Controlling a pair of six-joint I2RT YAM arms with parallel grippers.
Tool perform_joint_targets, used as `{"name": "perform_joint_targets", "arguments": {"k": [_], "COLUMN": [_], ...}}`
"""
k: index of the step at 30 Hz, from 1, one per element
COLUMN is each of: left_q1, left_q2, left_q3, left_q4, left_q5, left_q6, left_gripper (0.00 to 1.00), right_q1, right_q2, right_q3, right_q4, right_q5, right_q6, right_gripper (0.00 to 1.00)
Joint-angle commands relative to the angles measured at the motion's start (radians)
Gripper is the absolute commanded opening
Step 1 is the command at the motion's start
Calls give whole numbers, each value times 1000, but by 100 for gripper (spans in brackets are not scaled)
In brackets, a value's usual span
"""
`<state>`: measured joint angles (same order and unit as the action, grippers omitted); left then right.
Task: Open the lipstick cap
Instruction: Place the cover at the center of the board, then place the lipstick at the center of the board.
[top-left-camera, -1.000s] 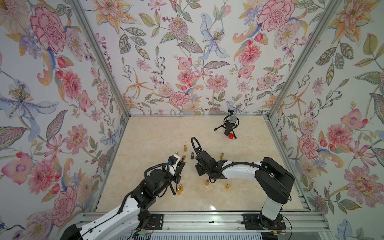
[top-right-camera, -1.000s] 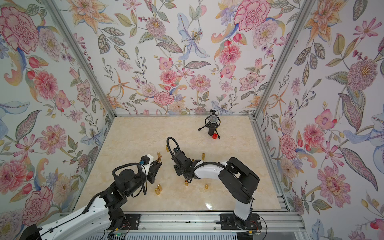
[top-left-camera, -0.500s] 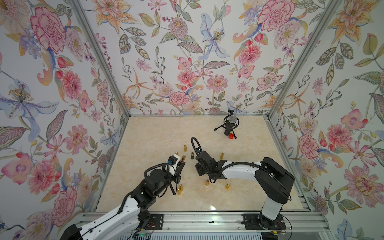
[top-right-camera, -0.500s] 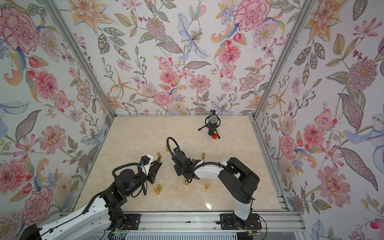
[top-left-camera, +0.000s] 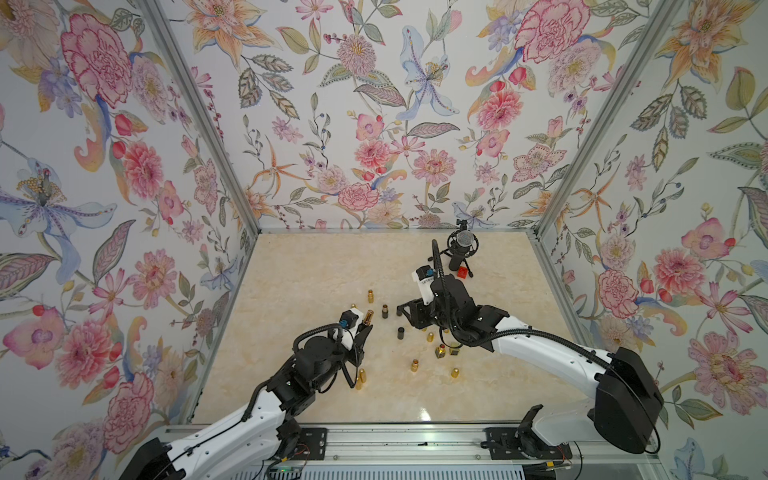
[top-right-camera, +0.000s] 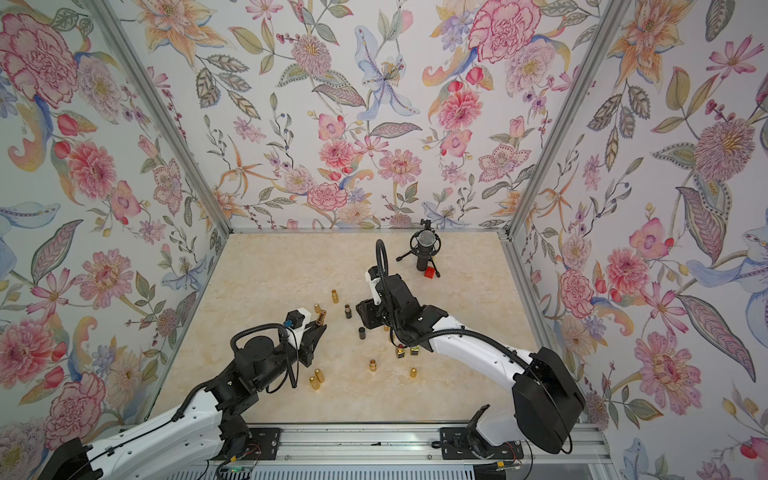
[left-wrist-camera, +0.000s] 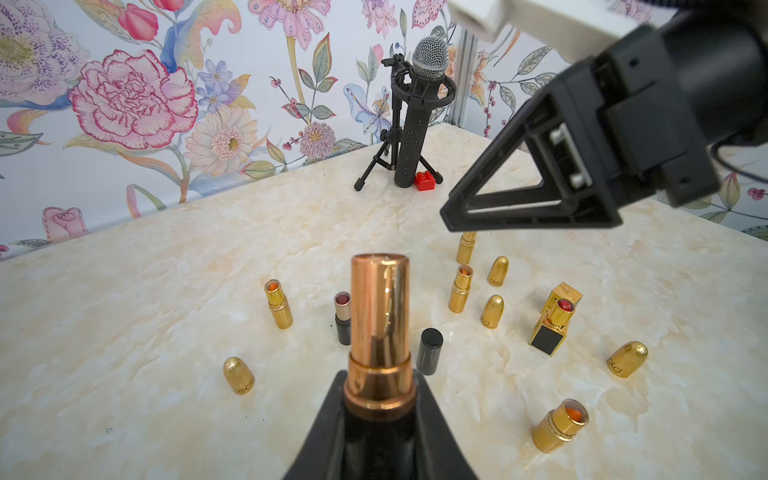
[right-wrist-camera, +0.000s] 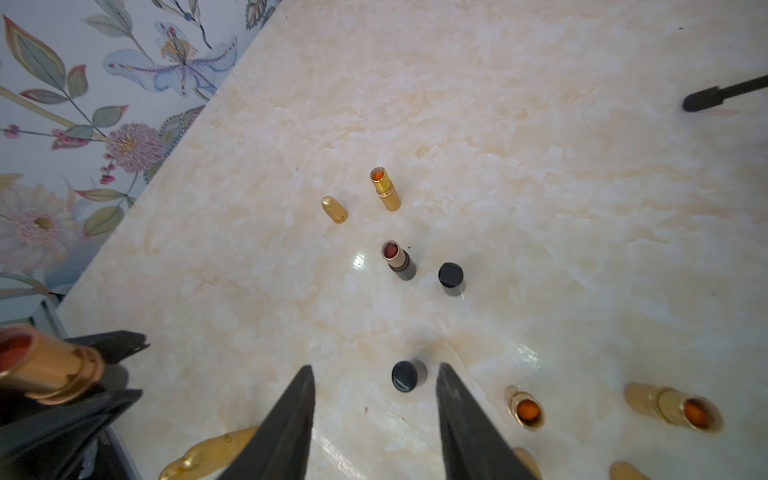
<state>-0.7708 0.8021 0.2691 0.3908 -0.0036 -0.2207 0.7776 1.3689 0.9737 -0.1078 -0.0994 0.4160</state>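
My left gripper is shut on the black base of a copper lipstick, held clear of the table. Its top is uncovered, and the reddish stick shows in the right wrist view. A small black cap stands on the marble table, just beyond the spread fingertips of my right gripper. That gripper is open, hovers above the cap, and holds nothing. One of its fingers shows in the left wrist view.
Several open gold lipsticks and bullet-shaped gold caps are scattered around the cap. An open black-based lipstick stands beside another black cap. A square gold lipstick stands under my right forearm. A microphone on a tripod and a red brick are at the back.
My right gripper has opened and drawn up and back from the left gripper. The black cap now stands free on the table. The left gripper has stayed still with the lipstick.
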Motion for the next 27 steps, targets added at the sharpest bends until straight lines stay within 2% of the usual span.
{"name": "perform_joint_targets", "arguments": {"k": [1, 3, 7, 14, 17, 22, 27], "left_q1": [4, 5, 5, 4, 5, 5, 5], "left_q2": [43, 74, 115, 129, 126, 134, 136], "left_q3": [47, 62, 76, 94, 96, 108, 111], "left_q4": [99, 124, 153, 145, 142, 123, 115], "left_q5": [28, 39, 43, 57, 63, 78, 79], "left_q6": [14, 17, 26, 27, 30, 36, 39], "left_gripper": [4, 3, 3, 3, 4, 4, 4], "right_q1": [2, 9, 16, 40, 43, 70, 87], "right_q2": [-52, -58, -58, -1, 43, 88, 121], "right_q3": [-3, 16, 12, 16, 22, 59, 93], "right_q4": [-31, -22, 72, 255, 307, 303, 268], "right_q5": [-262, -326, -381, -397, -396, -334, -291], "right_q6": [79, 107, 198, 316, 343, 320, 283], "right_gripper": [54, 56, 58, 59, 55, 49, 39]}}
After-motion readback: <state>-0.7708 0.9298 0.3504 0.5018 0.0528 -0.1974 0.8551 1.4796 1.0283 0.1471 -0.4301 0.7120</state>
